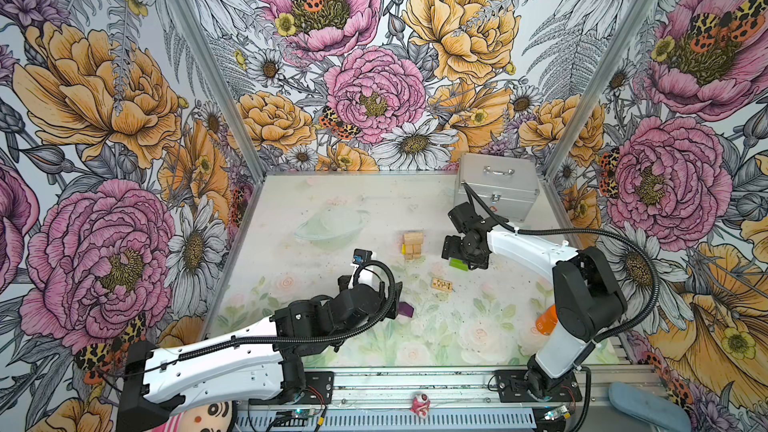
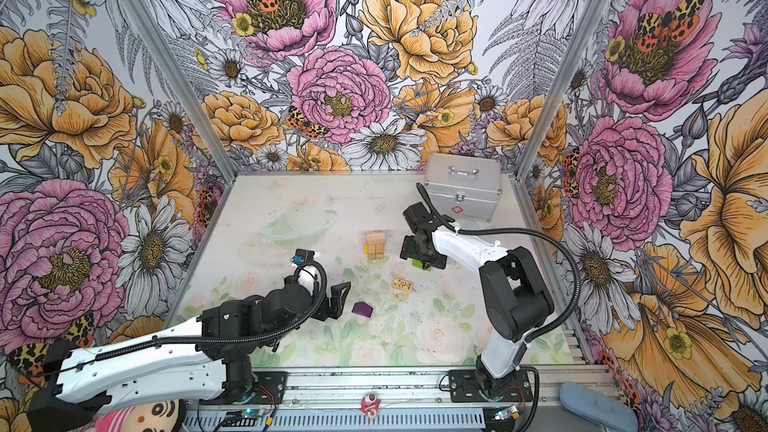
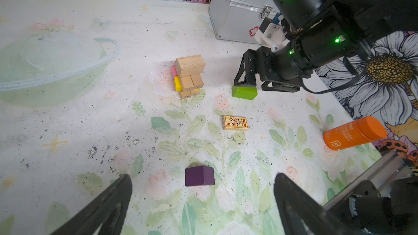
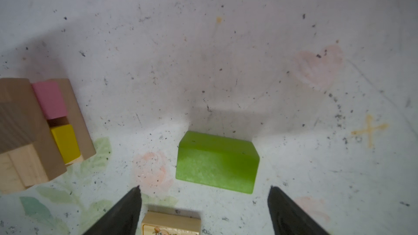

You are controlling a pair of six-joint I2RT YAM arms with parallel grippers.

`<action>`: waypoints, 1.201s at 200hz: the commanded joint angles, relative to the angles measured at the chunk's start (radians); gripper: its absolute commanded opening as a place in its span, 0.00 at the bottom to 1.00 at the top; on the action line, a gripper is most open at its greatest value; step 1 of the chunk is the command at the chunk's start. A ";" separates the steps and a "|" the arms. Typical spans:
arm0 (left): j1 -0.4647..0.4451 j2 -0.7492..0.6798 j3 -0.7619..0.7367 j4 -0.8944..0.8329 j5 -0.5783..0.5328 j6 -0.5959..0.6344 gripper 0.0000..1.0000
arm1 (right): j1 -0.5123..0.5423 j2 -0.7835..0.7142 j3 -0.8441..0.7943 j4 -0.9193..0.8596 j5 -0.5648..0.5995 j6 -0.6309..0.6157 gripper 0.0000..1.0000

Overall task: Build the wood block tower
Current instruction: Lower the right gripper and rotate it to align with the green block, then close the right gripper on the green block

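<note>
Left pincer point(image 2: 337, 301): spread wide, empty, hovering near the purple block point(image 3: 199, 175) on the table point(image 3: 67, 132). Right pincer point(image 3: 251, 86): also parted, gripping nothing, poised just over the lime-green block point(image 4: 217, 161). Tower point(image 3: 189, 75): mid-table, tan planks with yellow and pink ends showing. Printed tan block point(image 3: 235, 122): flat, apart.

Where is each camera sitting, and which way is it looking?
Both top views: high above the front rail, looking down at the table and back wall; left arm and right arm show.
Left wrist: on the left arm, facing the purple block and tower; its open left jaws show, plus the right arm.
Right wrist: on the right arm, looking down at the green block; its open right jaws show.
Shared: both wrist views catch the green block, tower and picture block.
</note>
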 commanded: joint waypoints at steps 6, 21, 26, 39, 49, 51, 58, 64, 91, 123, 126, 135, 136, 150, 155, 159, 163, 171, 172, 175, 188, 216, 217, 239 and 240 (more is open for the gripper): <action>0.050 -0.038 -0.035 0.040 0.073 0.043 0.99 | 0.001 0.029 0.030 -0.006 0.013 0.037 0.88; 0.078 -0.054 -0.046 0.042 0.097 0.053 0.99 | 0.002 0.043 0.033 -0.006 0.011 0.042 0.87; 0.084 -0.059 -0.051 0.043 0.107 0.056 0.99 | 0.002 0.047 0.035 -0.006 0.012 0.044 0.87; 0.111 -0.069 -0.060 0.051 0.129 0.063 0.99 | 0.004 0.055 0.034 -0.007 0.016 0.047 0.86; 0.127 -0.074 -0.063 0.051 0.146 0.068 0.99 | 0.003 0.058 0.034 -0.006 0.023 0.051 0.85; 0.129 -0.074 -0.064 0.052 0.148 0.068 0.99 | 0.003 0.059 0.034 -0.006 0.023 0.051 0.85; 0.138 -0.076 -0.066 0.053 0.157 0.071 0.99 | 0.002 0.062 0.036 -0.006 0.027 0.051 0.84; 0.144 -0.077 -0.066 0.054 0.162 0.075 0.99 | 0.003 0.064 0.036 -0.006 0.031 0.051 0.84; 0.162 -0.075 -0.067 0.057 0.180 0.085 0.99 | 0.002 0.084 0.051 -0.007 0.037 0.042 0.82; 0.175 -0.074 -0.070 0.059 0.191 0.089 0.99 | 0.000 0.108 0.070 -0.012 0.041 0.031 0.78; 0.176 -0.074 -0.070 0.059 0.192 0.089 0.99 | -0.001 0.110 0.071 -0.013 0.042 0.029 0.78; 0.178 -0.073 -0.072 0.060 0.194 0.088 0.99 | 0.000 0.116 0.077 -0.015 0.044 0.029 0.78; 0.178 -0.073 -0.072 0.060 0.194 0.088 0.99 | 0.000 0.117 0.076 -0.015 0.045 0.028 0.78; 0.182 -0.074 -0.074 0.060 0.197 0.088 0.99 | -0.002 0.122 0.078 -0.015 0.049 0.027 0.77; 0.183 -0.073 -0.073 0.060 0.197 0.087 0.99 | -0.002 0.125 0.078 -0.015 0.051 0.027 0.77; 0.184 -0.074 -0.073 0.060 0.197 0.087 0.99 | -0.002 0.126 0.078 -0.015 0.051 0.027 0.77; 0.184 -0.074 -0.073 0.061 0.197 0.087 0.99 | -0.003 0.127 0.078 -0.015 0.051 0.026 0.77; 0.185 -0.073 -0.073 0.061 0.197 0.087 0.99 | -0.003 0.132 0.079 -0.015 0.050 0.023 0.77; 0.185 -0.074 -0.073 0.060 0.197 0.087 0.99 | -0.003 0.133 0.080 -0.015 0.049 0.022 0.76; 0.186 -0.074 -0.073 0.060 0.199 0.087 0.99 | -0.003 0.135 0.081 -0.015 0.049 0.022 0.76; 0.189 -0.074 -0.073 0.061 0.198 0.087 0.99 | -0.004 0.141 0.084 -0.015 0.047 0.019 0.76; 0.192 -0.073 -0.073 0.061 0.200 0.087 0.99 | -0.003 0.146 0.085 -0.015 0.043 0.013 0.76; 0.193 -0.073 -0.073 0.060 0.202 0.087 0.99 | -0.004 0.146 0.085 -0.015 0.043 0.013 0.76; 0.195 -0.071 -0.075 0.061 0.201 0.085 0.99 | -0.004 0.147 0.086 -0.015 0.046 0.004 0.76; 0.195 -0.070 -0.075 0.061 0.202 0.085 0.99 | -0.003 0.147 0.086 -0.015 0.047 0.003 0.76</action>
